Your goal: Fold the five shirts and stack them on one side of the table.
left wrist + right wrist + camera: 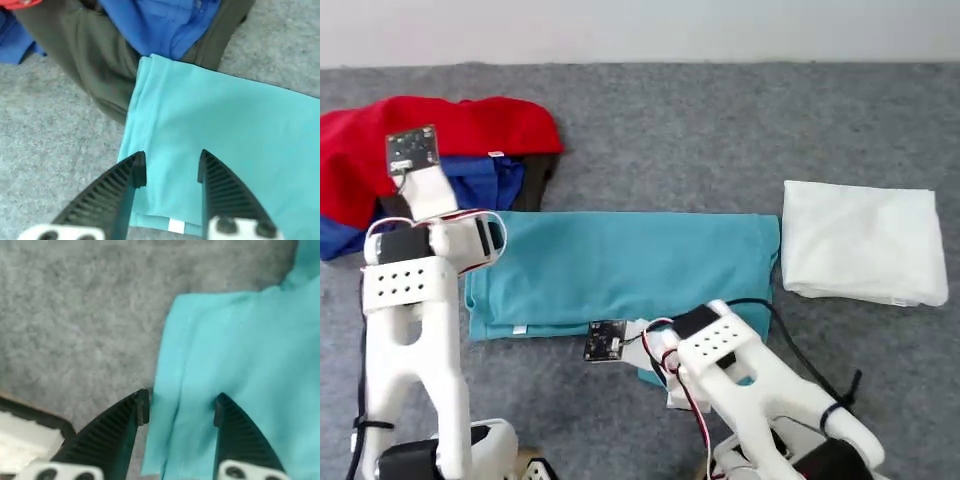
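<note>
I see my right gripper (182, 407) with its black ridged fingers (120, 430) spread apart, hanging over a folded edge of the teal shirt (240, 355). One finger is above the shirt, the other above the grey table covering (75, 315) just beside the cloth's edge.

Teal shirt (620, 265) smooth matt knit cloth, white shirt (860, 240) the same; table cover (720, 130) coarse grey felt-like fuzz; arm shells (410, 290) hard white semi-gloss plastic.

White arms (412, 310), black ribbed fingers (112, 192), red and black cables (670, 362)
</note>
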Controlling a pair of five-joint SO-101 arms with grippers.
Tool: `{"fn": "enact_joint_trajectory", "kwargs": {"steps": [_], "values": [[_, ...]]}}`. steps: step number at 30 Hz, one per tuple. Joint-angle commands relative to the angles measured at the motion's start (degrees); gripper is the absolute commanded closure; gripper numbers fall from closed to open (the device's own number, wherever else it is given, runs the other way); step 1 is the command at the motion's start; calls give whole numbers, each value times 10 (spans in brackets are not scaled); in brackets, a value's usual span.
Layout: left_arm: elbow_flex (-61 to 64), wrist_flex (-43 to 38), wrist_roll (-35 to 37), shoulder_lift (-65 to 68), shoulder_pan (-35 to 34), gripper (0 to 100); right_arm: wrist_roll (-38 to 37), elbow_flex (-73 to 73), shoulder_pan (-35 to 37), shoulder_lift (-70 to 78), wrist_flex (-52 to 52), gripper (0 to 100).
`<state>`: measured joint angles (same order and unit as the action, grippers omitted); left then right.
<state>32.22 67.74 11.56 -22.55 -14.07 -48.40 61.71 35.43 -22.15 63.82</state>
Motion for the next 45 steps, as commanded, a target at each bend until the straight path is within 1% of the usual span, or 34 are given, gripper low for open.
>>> {"fn": "enact_joint_trajectory", "kwargs": {"steps": [1, 3, 6, 7, 9, 11, 12, 18, 23, 27, 29, 31, 35, 37, 39, 43, 45], "values": [[-2, 3, -4, -23, -7, 823, 5, -2, 5, 48, -32, 775], [-2, 3, -4, -23, -7, 823, 6, -14, 1, 59, -29, 833], [-2, 3, -4, -23, -7, 823, 6, -17, -25, 56, -36, 985], [-2, 3, -4, -23, -7, 823, 6, -19, -37, 52, -41, 993], [-2, 2, -4, -23, -6, 823, 6, -29, -66, 44, -43, 958], [-2, 2, -4, -23, -5, 823, 6, -49, -88, 39, -36, 976], [-2, 2, -4, -23, -5, 823, 5, -68, -97, 42, -22, 991], [-2, 2, -4, -23, -6, 823, -2, -236, -124, 90, 104, 991], [-2, 2, -4, -23, -6, 823, -37, -409, -154, 183, 198, 991], [-2, 2, -4, -24, -6, 825, -45, -548, -166, 271, 246, 991], [-2, 2, -4, -24, -6, 825, -50, -608, -166, 311, 261, 991], [-2, 2, -4, -25, -5, 825, -74, -658, -165, 349, 269, 991], [-3, 3, -4, -27, -4, 826, -88, -724, -163, 422, 263, 989], [-6, 8, -4, -27, -4, 826, -88, -749, -163, 456, 263, 976], [-6, 11, -4, -27, -4, 826, -82, -773, -164, 479, 266, 928], [-7, 11, -4, -27, -4, 826, -32, -800, -162, 486, 246, 782], [-7, 10, -4, -27, -3, 826, 18, -809, -165, 482, 223, 720]]}}
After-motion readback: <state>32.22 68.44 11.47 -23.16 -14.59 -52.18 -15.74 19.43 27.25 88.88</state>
